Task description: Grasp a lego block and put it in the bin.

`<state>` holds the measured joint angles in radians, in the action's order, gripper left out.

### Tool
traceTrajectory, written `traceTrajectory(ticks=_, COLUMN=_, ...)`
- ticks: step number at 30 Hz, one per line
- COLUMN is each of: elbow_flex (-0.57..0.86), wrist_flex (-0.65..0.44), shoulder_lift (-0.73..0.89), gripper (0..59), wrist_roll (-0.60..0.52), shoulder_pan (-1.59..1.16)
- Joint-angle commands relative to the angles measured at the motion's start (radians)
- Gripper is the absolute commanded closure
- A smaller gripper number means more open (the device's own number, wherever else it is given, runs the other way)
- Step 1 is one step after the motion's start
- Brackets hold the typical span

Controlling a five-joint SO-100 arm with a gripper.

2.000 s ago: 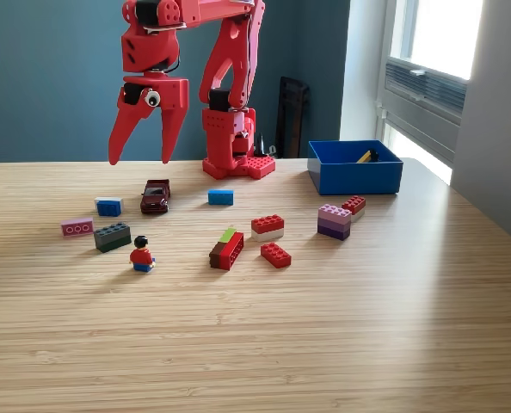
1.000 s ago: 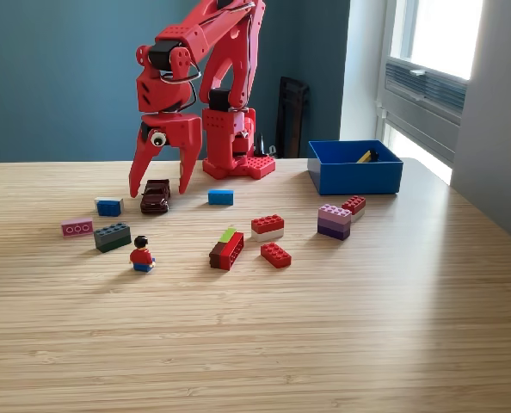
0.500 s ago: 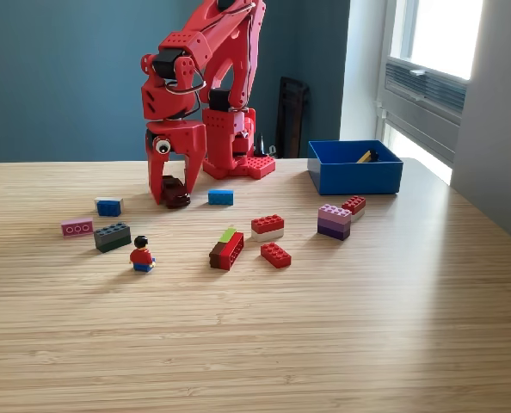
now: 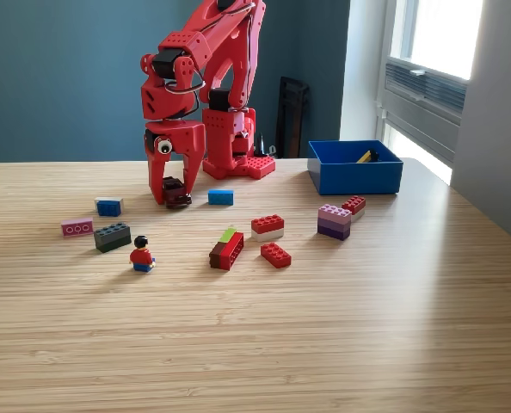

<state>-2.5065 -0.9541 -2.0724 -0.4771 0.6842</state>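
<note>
From my seat I watch the gripper (image 4: 175, 196) come down: two seconds ago it hung high and wide open above the table (image 4: 255, 344), a second ago it was straddling the small dark red toy car (image 4: 175, 196), and over the last half second its two red fingers have drawn in until they pinch that car between them, right at the table surface. In this last interval the car looks nudged a little toward the exterior view's right, so I judge the grasp is just seated and the lift has not begun. What I have caught is a car-shaped piece, not a plain block, which I take as near enough for the task. The bin (image 4: 355, 177), my landmark here, sits well off to the exterior view's right of the gripper, at the table's far right side near the window, with something small and yellowish lying inside it. Just in front of the bin stand a purple stacked block (image 4: 334, 221) and a small red piece (image 4: 354, 205); the blue brick (image 4: 221, 197) lies between the gripper and the bin, close beside the gripper. I can read no brand, label or writing anywhere; the arm carries only a round googly eye (image 4: 164, 147)
</note>
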Motion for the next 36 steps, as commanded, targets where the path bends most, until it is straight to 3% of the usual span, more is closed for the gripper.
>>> traceTrajectory(ticks=1, elbow_flex=0.103, wrist_flex=-0.011, shoulder_lift=-0.023, gripper=58.6, wrist_roll=0.067, shoulder_pan=-0.012)
traceTrajectory(ticks=5, elbow_flex=0.198, wrist_flex=-0.060, shoulder_lift=-0.023, gripper=58.6, wrist_roll=0.109, shoulder_pan=-0.014)
traceTrajectory(ticks=17, elbow_flex=0.652, wrist_flex=-0.426, shoulder_lift=-0.023, gripper=58.6, wrist_roll=0.259, shoulder_pan=-0.137)
traceTrajectory(ticks=22, elbow_flex=0.738, wrist_flex=-0.446, shoulder_lift=-0.025, gripper=58.6, wrist_roll=0.259, shoulder_pan=-0.285)
traceTrajectory(ticks=36, elbow_flex=0.741, wrist_flex=-0.445, shoulder_lift=-0.026, gripper=58.5, wrist_roll=0.146, shoulder_pan=-1.034)
